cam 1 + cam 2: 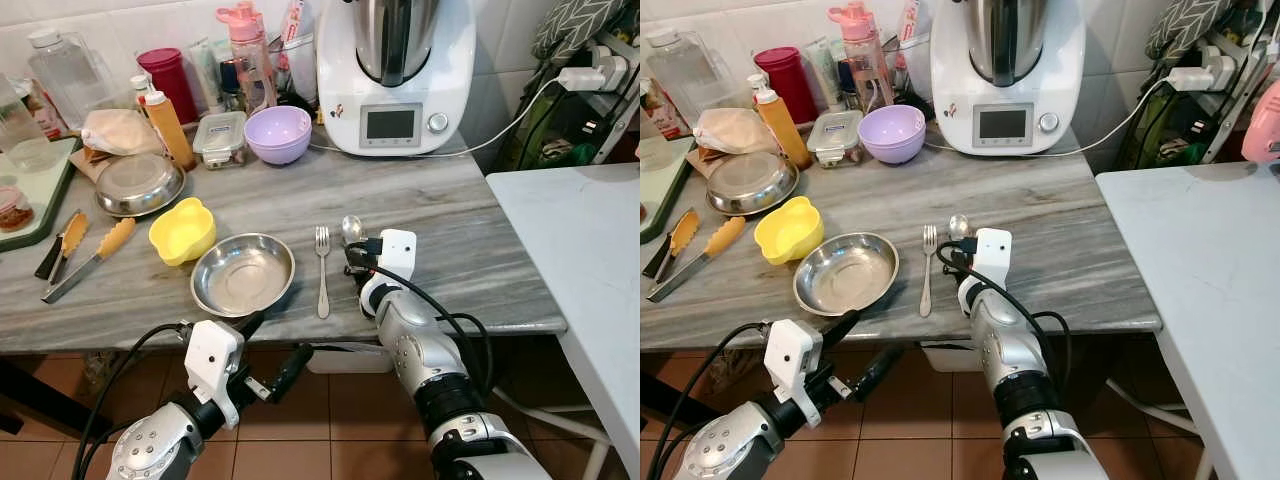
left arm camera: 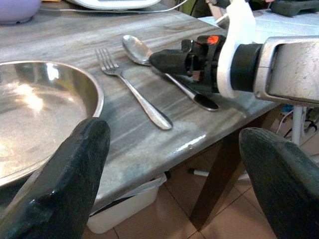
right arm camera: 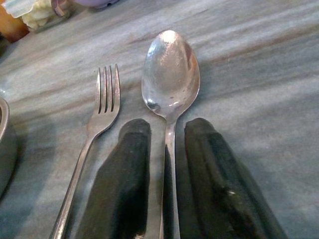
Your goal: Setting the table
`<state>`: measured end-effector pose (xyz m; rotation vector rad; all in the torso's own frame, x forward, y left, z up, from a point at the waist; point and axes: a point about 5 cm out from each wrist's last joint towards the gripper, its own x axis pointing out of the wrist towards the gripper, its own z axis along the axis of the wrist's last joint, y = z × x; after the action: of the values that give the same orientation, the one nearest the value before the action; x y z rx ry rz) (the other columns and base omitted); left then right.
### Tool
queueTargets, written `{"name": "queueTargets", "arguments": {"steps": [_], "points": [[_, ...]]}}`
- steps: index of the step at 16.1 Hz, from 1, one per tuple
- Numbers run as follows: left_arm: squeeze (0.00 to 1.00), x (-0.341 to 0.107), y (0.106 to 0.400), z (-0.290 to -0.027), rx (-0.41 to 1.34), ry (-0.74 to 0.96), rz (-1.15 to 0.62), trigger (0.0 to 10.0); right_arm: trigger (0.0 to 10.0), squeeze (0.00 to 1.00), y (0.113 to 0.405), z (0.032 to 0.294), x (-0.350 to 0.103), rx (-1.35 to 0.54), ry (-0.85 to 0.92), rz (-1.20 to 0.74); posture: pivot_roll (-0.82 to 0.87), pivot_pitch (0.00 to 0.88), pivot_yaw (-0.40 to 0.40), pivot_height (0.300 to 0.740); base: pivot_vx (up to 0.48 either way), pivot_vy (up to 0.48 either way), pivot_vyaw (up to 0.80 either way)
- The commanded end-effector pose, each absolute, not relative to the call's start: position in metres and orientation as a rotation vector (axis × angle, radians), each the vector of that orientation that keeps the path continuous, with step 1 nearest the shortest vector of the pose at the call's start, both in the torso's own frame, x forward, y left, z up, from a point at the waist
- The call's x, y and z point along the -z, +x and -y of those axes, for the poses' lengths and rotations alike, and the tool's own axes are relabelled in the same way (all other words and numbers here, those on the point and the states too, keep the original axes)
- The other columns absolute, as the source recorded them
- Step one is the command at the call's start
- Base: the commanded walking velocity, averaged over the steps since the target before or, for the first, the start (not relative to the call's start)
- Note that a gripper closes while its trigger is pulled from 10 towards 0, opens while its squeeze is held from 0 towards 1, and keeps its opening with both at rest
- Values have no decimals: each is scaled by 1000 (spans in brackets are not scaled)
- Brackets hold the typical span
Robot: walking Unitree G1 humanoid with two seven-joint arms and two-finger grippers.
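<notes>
A place setting was partly laid on the grey marble table (image 1: 470,250). An empty steel plate (image 1: 243,273) sat near the front edge, a fork (image 1: 322,270) lay just to its right, and a spoon (image 3: 169,82) lay just beside the fork, bowl pointing away from the robot.

The right gripper (image 3: 167,164) was low over the spoon's handle, its two black fingers (image 3: 124,169) narrowed to either side of it. Whether they were pinching the handle or had just let go, I could not tell. The left gripper (image 2: 174,174) hung spread wide and empty just off the table's front edge, in front of the plate.

By my reading, the plate and fork were done and the spoon was nearly so; a cup or bowl may have been left to add.

Other containers stood further back: a yellow bowl (image 1: 182,230) and a lilac bowl (image 1: 277,133), both apparently empty, a second steel dish (image 1: 139,184), and a lidded clear box (image 1: 220,138) with pale food in it. Bottles lined the wall beside a white kitchen machine (image 1: 395,75).
</notes>
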<state>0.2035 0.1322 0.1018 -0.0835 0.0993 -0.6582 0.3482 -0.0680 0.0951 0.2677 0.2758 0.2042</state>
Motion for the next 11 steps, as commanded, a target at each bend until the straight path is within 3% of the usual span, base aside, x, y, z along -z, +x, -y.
{"name": "queueTargets", "arguments": {"steps": [1, 11], "points": [[0, -105, 204, -135, 655, -61, -97, 10000, 10000, 1000, 346, 52, -91, -239, 309, -322, -191, 56, 107, 740, 0, 0, 0], [0, -96, 206, -137, 644, -53, -108, 10000, 10000, 1000, 344, 58, -99, -302, 164, -212, -198, 51, 108, 740, 0, 0, 0]]}}
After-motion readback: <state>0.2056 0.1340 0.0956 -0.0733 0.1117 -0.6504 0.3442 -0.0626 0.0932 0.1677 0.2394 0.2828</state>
